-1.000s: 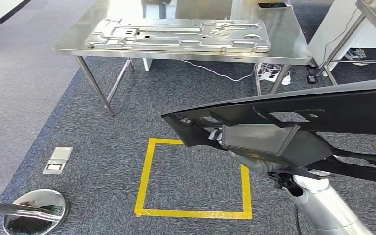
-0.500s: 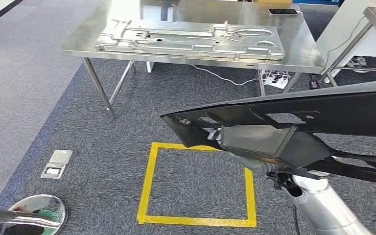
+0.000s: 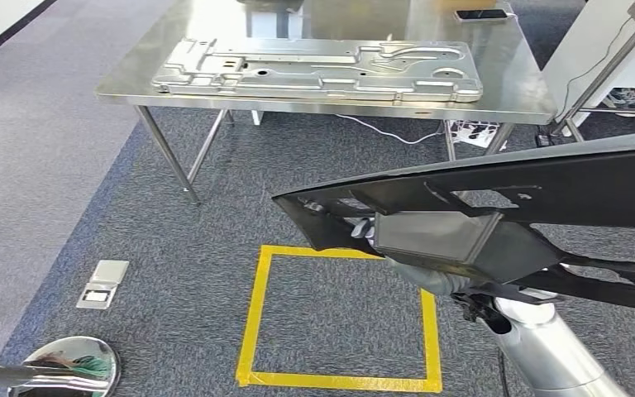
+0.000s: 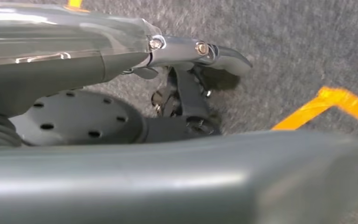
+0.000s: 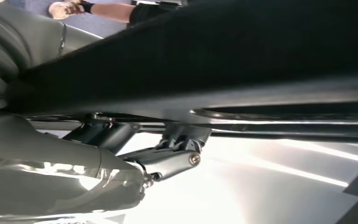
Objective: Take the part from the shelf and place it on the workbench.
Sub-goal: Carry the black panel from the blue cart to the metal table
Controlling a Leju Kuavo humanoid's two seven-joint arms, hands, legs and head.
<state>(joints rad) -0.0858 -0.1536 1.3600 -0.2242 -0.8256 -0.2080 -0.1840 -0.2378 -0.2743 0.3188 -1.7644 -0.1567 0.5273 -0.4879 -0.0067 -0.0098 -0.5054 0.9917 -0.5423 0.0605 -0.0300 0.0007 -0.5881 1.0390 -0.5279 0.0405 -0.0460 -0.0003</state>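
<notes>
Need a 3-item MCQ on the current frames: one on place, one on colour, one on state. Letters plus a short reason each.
1. Where does the silver stamped metal panel lie?
A. on the steel workbench
B. on the carpet
C. inside the taped square

2. What colour is the tape square on the floor?
A. red
B. yellow
C. white

3. What is the state of the black part?
A. lying on the workbench
B. lying on the floor
C. carried by the right hand

Key:
1 A: the silver stamped metal panel lies flat on the steel workbench.
2 B: the tape square on the grey carpet is yellow.
3 C: the black part is up in the air over the carpet, with the right hand under it.
</notes>
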